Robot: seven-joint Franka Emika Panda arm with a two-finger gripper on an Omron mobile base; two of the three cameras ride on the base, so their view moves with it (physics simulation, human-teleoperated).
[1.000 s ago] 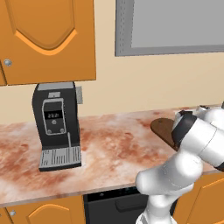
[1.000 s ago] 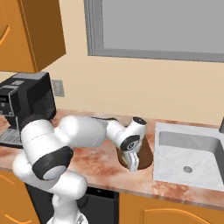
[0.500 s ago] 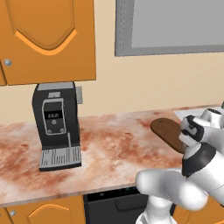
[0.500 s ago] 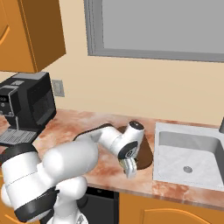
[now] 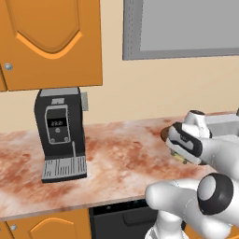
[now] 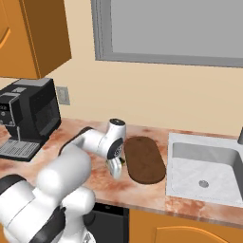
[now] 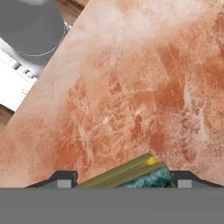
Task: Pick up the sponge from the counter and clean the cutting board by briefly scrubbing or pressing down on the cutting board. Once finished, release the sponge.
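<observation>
Yellow-and-green sponge (image 7: 131,176) sits clamped between the gripper (image 7: 123,180) fingers above bare counter (image 7: 131,87). Carry it left away from the cutting board (image 6: 144,159), then release it.

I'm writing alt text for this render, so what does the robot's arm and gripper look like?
The arm is made of glossy white rounded segments with dark grey to black bands and round caps at the joints. The wrist ends in a white housing with a black disc on its side. The gripper has two small dark finger tips, each with a pale grey square patch. No cables or lettering are visible.
</observation>
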